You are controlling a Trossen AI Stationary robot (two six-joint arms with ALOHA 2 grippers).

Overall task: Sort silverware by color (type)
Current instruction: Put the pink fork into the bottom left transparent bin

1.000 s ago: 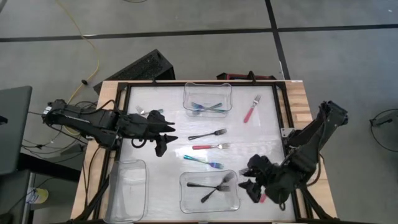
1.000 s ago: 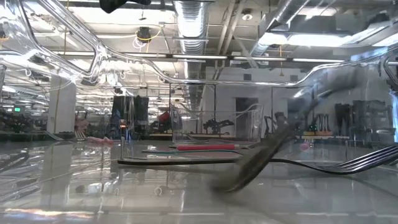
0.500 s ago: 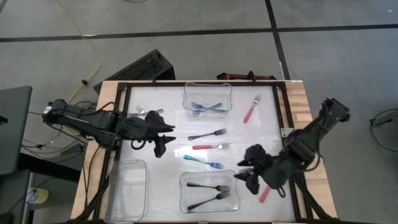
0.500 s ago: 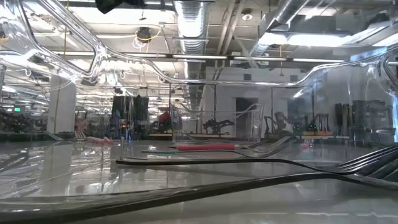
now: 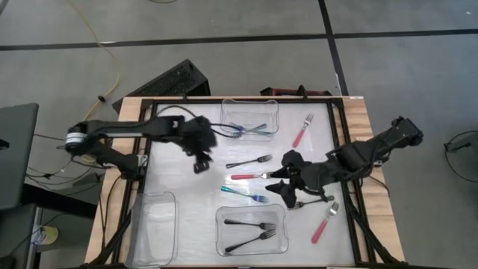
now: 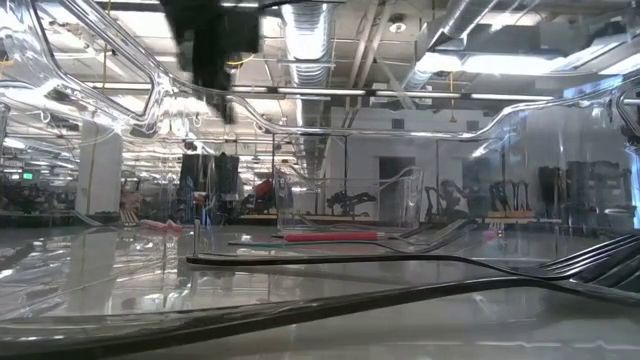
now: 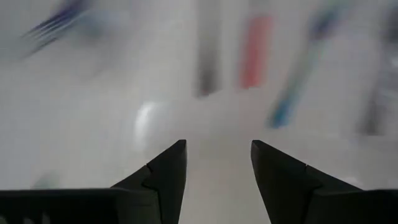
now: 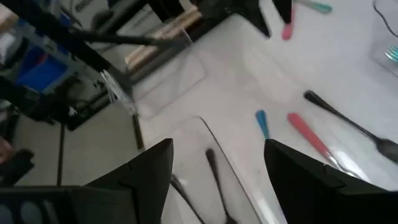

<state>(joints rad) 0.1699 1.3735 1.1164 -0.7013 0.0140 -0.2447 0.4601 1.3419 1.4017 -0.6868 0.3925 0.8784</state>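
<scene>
The right gripper [image 5: 282, 179] hovers with fingers spread and empty above the middle of the counter [image 5: 187, 202], just beside the tines of a red-handled fork [image 5: 252, 176]. A black fork [image 5: 249, 161] lies just behind it and a teal fork [image 5: 244, 193] in front. The left gripper [image 5: 200, 162], also parted and empty, hangs over bare counter near the far bin [image 5: 249, 104] holding teal forks. Two black forks [image 5: 250, 230] rest in the near bin [image 5: 221, 240].
</scene>
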